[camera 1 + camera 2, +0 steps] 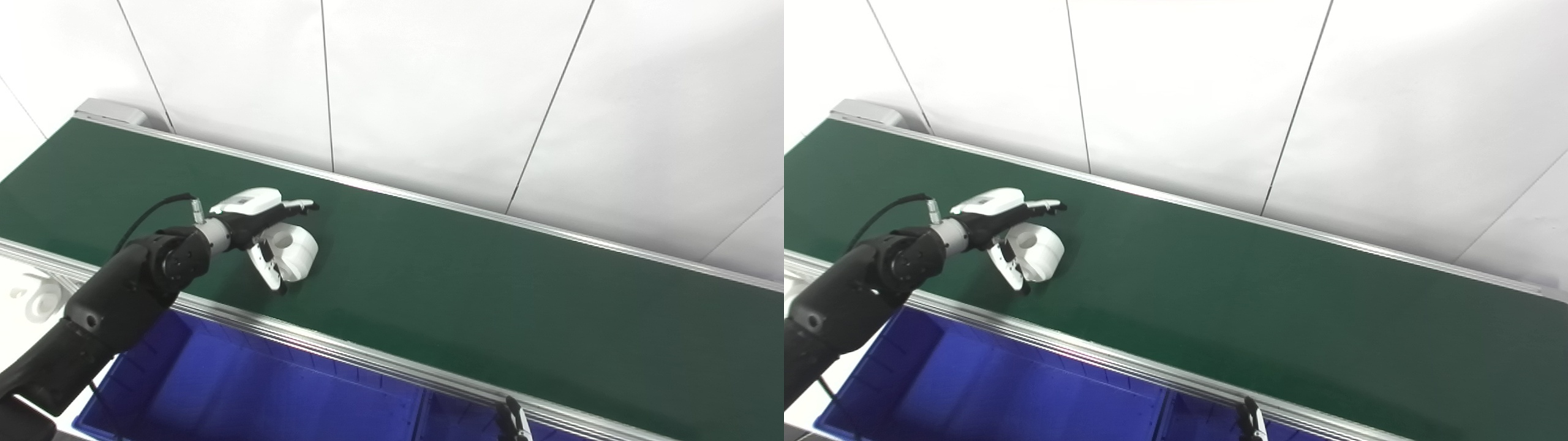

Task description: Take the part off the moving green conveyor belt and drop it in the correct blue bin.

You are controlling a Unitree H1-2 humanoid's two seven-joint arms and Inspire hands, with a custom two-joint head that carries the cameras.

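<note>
A white ring-shaped part (297,251) lies on the green conveyor belt (490,288), left of its middle. My left hand (257,229) reaches over the belt's near rail and sits right at the part. Its fingers (300,205) stretch straight over the part's top, and its thumb (266,269) hangs by the near side. The hand is open and cups the part without closing on it. Only a dark tip of my right hand (514,422) shows at the bottom edge, and its state is hidden.
A blue bin (245,380) lies below the belt's near aluminium rail (343,349), with a divider (422,410) to a further compartment on the right. Another white part (40,300) rests on the pale surface at far left. A white panelled wall stands behind the belt.
</note>
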